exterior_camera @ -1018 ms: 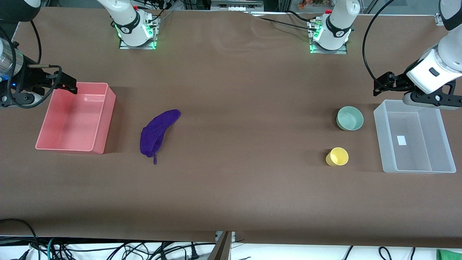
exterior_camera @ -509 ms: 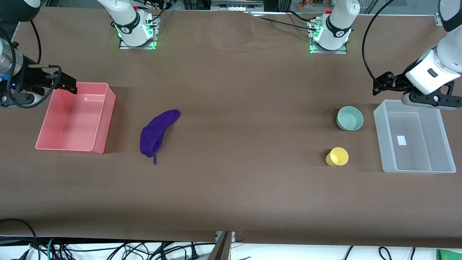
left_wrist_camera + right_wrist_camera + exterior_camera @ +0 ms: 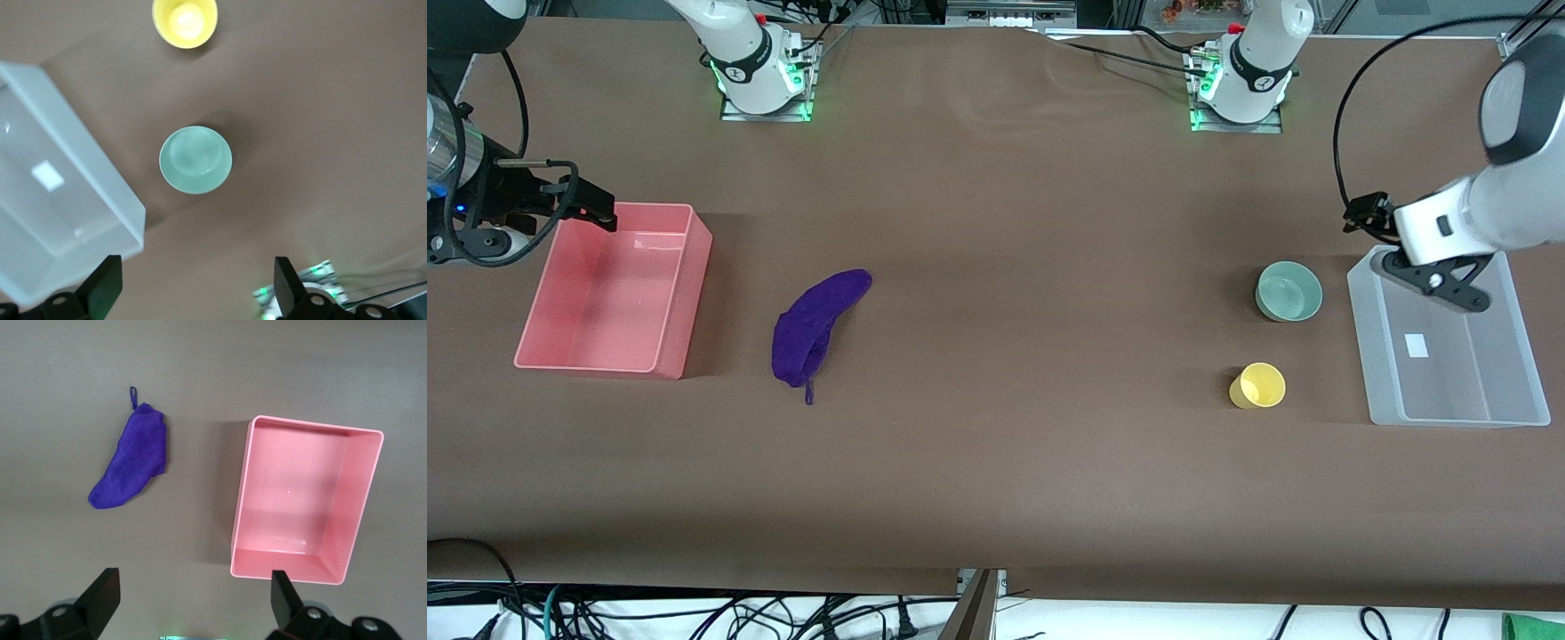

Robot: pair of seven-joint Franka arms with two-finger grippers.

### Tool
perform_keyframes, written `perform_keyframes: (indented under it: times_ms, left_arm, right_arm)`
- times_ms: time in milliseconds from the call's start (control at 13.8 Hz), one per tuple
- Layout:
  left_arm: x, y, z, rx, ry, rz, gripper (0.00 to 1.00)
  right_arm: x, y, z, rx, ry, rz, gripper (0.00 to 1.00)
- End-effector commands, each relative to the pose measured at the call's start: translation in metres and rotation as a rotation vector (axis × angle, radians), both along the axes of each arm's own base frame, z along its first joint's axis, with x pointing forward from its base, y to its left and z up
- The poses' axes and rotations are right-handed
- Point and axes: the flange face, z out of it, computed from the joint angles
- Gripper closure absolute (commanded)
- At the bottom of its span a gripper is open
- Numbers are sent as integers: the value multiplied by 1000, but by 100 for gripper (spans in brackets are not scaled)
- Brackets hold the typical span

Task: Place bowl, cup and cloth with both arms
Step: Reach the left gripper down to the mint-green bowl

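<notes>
Swinging toward the bowl (image 3: pixel 1288 292), the left gripper (image 3: pixel 193 293) now hangs open over the clear bin's rim (image 3: pixel 1359 298). Right gripper (image 3: pixel 193 603) waits open above the pink bin (image 3: pixel 680 293). Bowl, cup (image 3: pixel 1258 386) and cloth (image 3: pixel 814 324) all lie unplaced on the table.

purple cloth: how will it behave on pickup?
The cloth is probably floppy: it lies flat and curved, so it should drape from a pinch. Likely light. Its hanging loop may trail or snag.
</notes>
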Motion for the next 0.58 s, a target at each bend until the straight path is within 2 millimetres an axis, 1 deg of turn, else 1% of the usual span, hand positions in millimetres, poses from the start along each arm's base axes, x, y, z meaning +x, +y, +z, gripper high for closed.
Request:
perform_keyframes:
  times_ms: [0, 73, 145, 218, 291, 364, 436, 509]
  left_arm:
    - [-11, 8, -78, -53, -35, -235, 0]
    - [-18, 12, -109, -68, -74, -296, 0]
    - [-28, 13, -136, -74, -105, -352, 0]
    - [-35, 11, -160, -70, -135, -414, 0]
    - [-42, 10, -189, -64, -149, -461, 0]
    - [-43, 10, -215, -63, -135, -497, 0]
    - [-44, 9, -230, -69, -120, -522, 0]
    - [-43, 9, -238, -70, -128, -534, 0]
  right_arm:
    - [0, 0, 3, 12, -5, -15, 0]
    - [0, 1, 3, 13, -5, -13, 0]
    - [0, 1, 3, 14, -7, -13, 0]
    - [2, 1, 0, 15, -2, -16, 0]
    - [7, 4, -9, 19, 6, -10, 0]
    - [8, 7, -10, 20, 3, -5, 0]
    - [8, 8, -11, 21, 3, -5, 0]
    - [10, 10, -13, 22, 3, -2, 0]
